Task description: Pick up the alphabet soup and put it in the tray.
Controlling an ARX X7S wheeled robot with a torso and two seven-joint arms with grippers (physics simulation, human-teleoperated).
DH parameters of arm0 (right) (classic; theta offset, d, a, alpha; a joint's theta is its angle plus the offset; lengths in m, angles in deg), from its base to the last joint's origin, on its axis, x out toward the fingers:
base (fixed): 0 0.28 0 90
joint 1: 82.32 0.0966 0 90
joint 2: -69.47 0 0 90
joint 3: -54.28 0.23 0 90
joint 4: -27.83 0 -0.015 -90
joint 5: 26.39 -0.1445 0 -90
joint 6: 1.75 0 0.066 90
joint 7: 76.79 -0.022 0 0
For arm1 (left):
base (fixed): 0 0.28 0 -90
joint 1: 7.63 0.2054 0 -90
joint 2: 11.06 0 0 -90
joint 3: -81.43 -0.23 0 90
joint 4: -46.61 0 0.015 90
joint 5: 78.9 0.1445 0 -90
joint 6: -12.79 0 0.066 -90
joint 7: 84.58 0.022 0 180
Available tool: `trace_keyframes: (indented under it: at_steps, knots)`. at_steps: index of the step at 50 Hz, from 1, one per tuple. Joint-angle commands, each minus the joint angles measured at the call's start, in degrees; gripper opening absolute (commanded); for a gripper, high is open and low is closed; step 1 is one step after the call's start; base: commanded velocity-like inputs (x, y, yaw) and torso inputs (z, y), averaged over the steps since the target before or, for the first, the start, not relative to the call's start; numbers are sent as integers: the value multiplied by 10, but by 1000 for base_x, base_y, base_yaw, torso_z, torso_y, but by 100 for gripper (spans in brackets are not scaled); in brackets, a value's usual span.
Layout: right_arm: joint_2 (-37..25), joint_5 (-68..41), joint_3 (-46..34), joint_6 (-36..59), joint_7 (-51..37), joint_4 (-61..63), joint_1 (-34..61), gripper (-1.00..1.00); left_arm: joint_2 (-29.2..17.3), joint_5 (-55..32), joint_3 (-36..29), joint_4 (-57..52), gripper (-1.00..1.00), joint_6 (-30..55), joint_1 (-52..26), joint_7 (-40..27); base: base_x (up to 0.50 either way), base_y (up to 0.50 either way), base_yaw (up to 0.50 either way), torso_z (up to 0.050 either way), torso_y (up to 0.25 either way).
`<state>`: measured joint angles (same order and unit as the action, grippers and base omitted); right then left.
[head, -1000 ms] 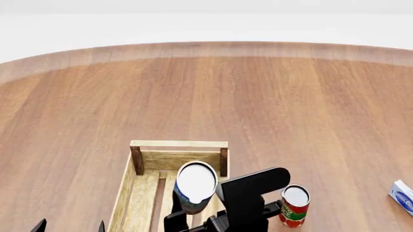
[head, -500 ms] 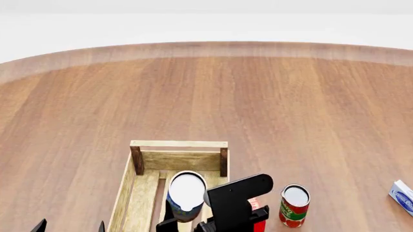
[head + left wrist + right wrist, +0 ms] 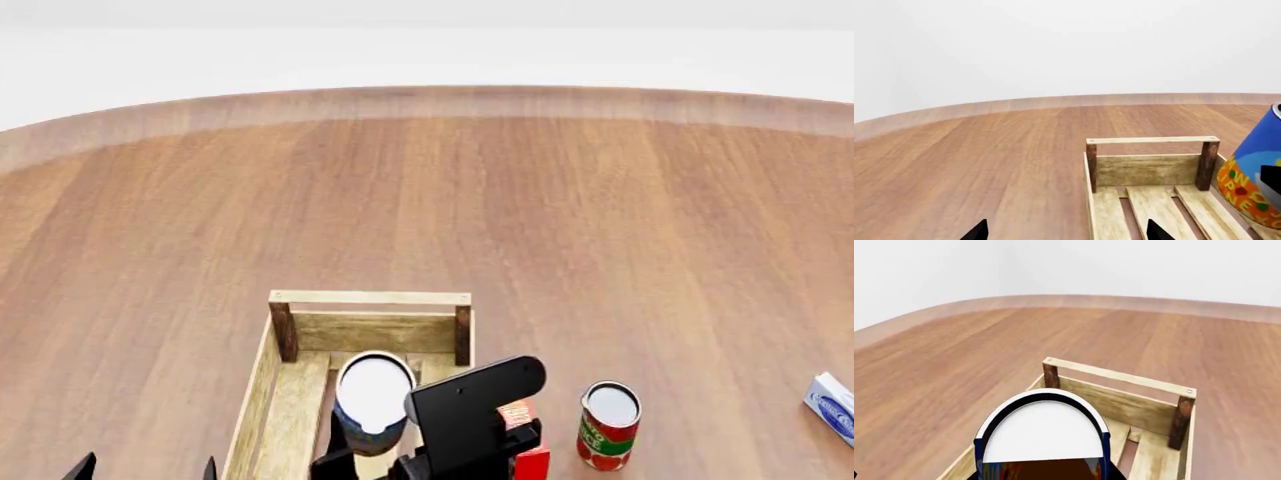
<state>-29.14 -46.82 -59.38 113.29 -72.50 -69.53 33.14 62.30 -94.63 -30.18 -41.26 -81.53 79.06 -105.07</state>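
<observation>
The alphabet soup (image 3: 374, 395), a blue-labelled can with a white top, hangs tilted over the inside of the tray (image 3: 370, 298), a light wooden slatted crate. My right gripper (image 3: 358, 452) is shut on the can's lower body, its black arm just right of it. In the right wrist view the alphabet soup (image 3: 1044, 432) fills the foreground, with the tray (image 3: 1121, 376) behind. The left wrist view shows the alphabet soup (image 3: 1253, 175) with its orange band, above the slats of the tray (image 3: 1152, 140). My left gripper (image 3: 147, 470) stands open and holds nothing, left of the crate.
A smaller red-and-green can (image 3: 610, 425) stands upright on the table right of my right arm. A red item (image 3: 523, 415) is partly hidden behind that arm. A white-and-blue box (image 3: 830, 405) lies at the right edge. The round wooden table (image 3: 441, 200) stretches ahead.
My right arm has carried the can leftward and lower, further over the crate's interior. The left gripper has not moved.
</observation>
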Motion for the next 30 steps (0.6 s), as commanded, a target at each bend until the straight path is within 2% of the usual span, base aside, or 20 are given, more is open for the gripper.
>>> trace_keyframes:
  at_steps: [1,14,18,22,30]
  knots:
    - [30,22,-14,-56,22,-93,52,-100,-2,-1,-2,0,100,-1,0,-1,0,0,0,0,0]
    - [75,26,-30,-136,54,-296,132,-100,-3,-2,-4,0,100,-1,0,-3,0,0,0,1,1]
    - [84,7,-58,-167,58,-361,159,-100,-3,-2,-5,0,100,-2,0,-3,0,0,0,0,0]
    - [85,-57,-133,-215,46,-438,197,-100,-4,-2,-5,1,100,-2,-1,-3,0,0,0,0,0]
    - [86,-293,-385,-312,14,-556,266,-100,-5,-3,-6,0,100,-2,-1,-5,0,0,0,0,1]
